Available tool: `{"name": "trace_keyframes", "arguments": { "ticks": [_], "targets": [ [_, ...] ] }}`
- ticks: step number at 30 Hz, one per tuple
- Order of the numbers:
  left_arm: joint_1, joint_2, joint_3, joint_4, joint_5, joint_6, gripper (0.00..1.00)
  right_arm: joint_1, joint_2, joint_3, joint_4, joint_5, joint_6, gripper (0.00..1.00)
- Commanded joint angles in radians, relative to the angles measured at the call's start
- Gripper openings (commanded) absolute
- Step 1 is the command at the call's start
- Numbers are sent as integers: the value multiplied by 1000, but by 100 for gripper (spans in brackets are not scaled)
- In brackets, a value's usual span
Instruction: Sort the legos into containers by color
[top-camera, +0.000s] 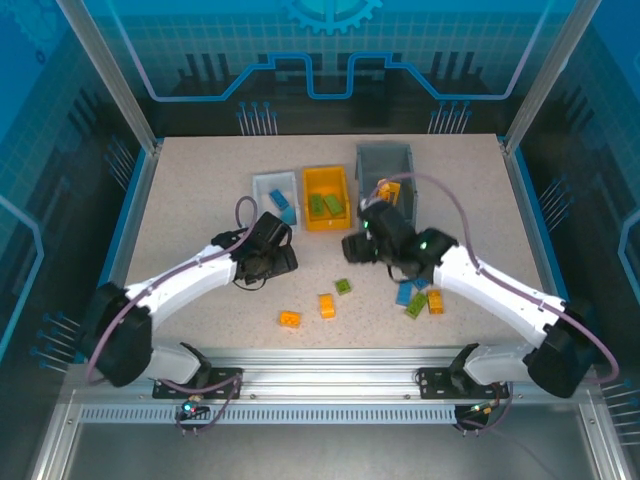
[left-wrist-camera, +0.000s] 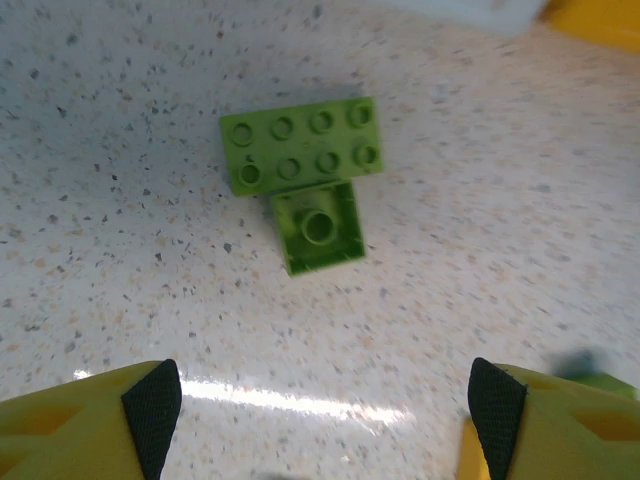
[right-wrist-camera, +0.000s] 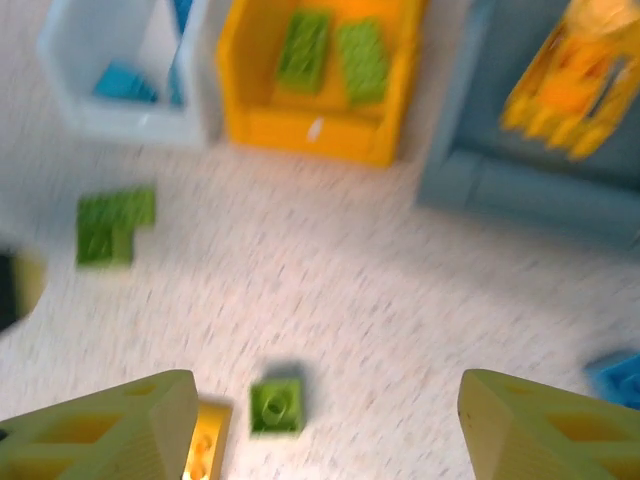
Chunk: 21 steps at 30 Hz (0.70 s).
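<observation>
On the speckled worktop (left-wrist-camera: 500, 200), just ahead of the left fingers (left-wrist-camera: 150, 400), lie two green pieces touching each other. One is a flat eight-stud brick (left-wrist-camera: 300, 150); against its near edge sits a small square four-stud brick (left-wrist-camera: 318, 228), upside down. The left fingers are spread wide, holding nothing. The right fingers (right-wrist-camera: 110, 425) are likewise spread and empty, with a small green brick (right-wrist-camera: 275, 405) lying between them in a blurred view. Beyond stand a white bin (right-wrist-camera: 130, 125), a yellow bin (right-wrist-camera: 300, 135) holding flat green bricks (right-wrist-camera: 305, 45), and a grey bin (right-wrist-camera: 500, 190) holding an orange piece (right-wrist-camera: 570, 85).
</observation>
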Motion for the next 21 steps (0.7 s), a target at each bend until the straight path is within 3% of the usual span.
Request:
{"name": "trace_keyframes", "arguments": {
  "ticks": [1, 9, 21],
  "targets": [
    [49, 95, -6, 73, 92, 8, 81, 106, -91, -113, 81, 8, 41, 75],
    [58, 243, 37, 140, 71, 22, 76, 256, -172, -265, 124, 14, 122, 78],
    [60, 237, 11, 190, 46, 73, 35, 281, -127, -230, 129, 25, 137, 77]
  ]
}}
